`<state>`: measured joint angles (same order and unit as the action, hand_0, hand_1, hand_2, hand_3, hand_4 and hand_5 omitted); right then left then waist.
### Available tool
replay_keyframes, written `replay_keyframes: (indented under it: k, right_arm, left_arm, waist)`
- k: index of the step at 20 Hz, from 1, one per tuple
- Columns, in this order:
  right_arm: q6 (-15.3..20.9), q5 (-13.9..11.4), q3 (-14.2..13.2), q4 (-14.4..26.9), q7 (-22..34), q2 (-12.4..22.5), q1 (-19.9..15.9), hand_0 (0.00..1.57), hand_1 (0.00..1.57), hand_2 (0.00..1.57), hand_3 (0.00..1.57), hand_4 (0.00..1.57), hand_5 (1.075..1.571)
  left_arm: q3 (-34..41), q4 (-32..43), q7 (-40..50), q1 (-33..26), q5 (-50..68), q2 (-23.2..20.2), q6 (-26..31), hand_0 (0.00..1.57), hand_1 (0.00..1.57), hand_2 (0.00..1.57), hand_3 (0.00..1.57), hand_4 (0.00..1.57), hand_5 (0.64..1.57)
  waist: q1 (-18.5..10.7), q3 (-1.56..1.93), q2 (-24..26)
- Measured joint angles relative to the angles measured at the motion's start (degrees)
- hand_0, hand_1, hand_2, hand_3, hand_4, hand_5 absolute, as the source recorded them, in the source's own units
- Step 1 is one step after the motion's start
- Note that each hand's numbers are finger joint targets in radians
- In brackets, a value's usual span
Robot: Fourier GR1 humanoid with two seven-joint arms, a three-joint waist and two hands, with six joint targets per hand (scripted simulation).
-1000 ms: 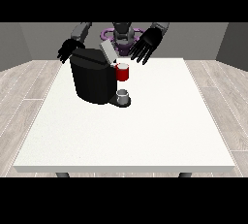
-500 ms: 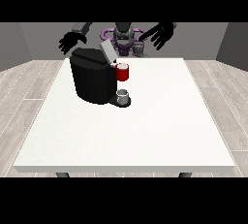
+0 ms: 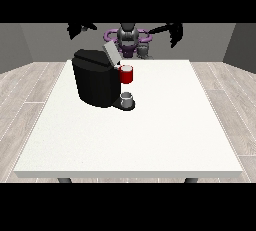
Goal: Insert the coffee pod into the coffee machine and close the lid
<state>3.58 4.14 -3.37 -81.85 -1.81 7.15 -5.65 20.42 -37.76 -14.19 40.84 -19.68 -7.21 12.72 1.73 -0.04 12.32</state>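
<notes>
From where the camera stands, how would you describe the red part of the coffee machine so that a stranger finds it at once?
Start at the black coffee machine standing on the far left part of the white table. Below its raised grey lid, on the machine's right side as seen, sits the red part. It is the only red thing there; the small cup directly below it is grey.

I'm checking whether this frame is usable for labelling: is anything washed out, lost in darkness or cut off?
Front view: lighting is even, and the white table shows no glare. The black coffee machine reads as a dark mass with little surface detail. Both hands, at the view's left and right, sit near the picture's upper edge.
</notes>
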Motion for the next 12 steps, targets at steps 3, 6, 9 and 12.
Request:
replay_keyframes:
  k: [3,6,9,12]
  right_arm:
    - [-0.6,0.3,0.1,-1.7,2.4,0.9,-2.4,0.00,0.00,0.00,0.00,0.00,1.571]
    - [-2.1,1.0,-0.3,-2.0,4.2,2.3,-3.8,0.00,0.00,0.00,0.00,0.00,1.571]
    - [-2.8,0.5,0.5,-2.3,5.1,2.6,-5.4,0.00,0.00,0.00,0.00,0.00,1.571]
    - [-3.3,-0.5,1.6,-2.7,5.6,2.7,-6.4,0.00,0.00,0.00,0.00,0.24,1.571]
  left_arm:
    - [0.2,-1.0,0.0,-2.6,1.7,1.7,0.6,0.00,0.00,0.00,0.00,0.00,1.571]
    - [0.0,-2.9,0.6,-4.9,3.5,3.1,2.4,0.00,0.00,0.00,0.00,0.00,1.571]
    - [-0.2,-4.9,0.4,-7.4,5.2,4.3,3.4,0.00,0.00,0.00,0.00,0.14,1.571]
    - [-0.3,-7.4,1.5,-9.1,7.3,5.1,4.3,0.00,0.00,0.00,0.00,0.00,1.571]
  waist:
    - [-2.1,0.01,1.0]
    - [-4.7,0.02,1.6]
    - [-6.5,0.03,1.4]
    - [-7.7,0.04,0.9]
